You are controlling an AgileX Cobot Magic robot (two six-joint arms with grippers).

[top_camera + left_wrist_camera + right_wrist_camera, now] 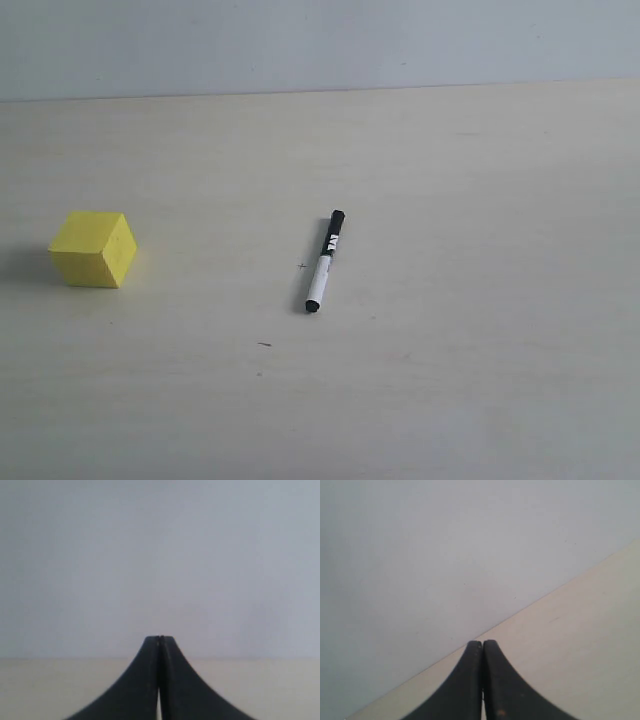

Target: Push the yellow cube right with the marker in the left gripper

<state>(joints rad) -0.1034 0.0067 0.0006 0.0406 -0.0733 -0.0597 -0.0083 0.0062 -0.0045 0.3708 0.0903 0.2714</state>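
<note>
The yellow cube [94, 249] rests on the pale table at the left of the exterior view. The marker [325, 261], white with a black cap and black label, lies flat near the middle of the table, well to the right of the cube and held by nothing. Neither arm appears in the exterior view. My left gripper [160, 639] is shut with nothing between its black fingers, facing the grey wall over the table's far edge. My right gripper [482, 643] is likewise shut and empty, pointed at the line where table meets wall. Neither wrist view shows the cube or the marker.
The beige tabletop [480, 330] runs back to a plain grey wall [320, 45]. A few small dark specks [264, 345] mark the surface in front of the marker.
</note>
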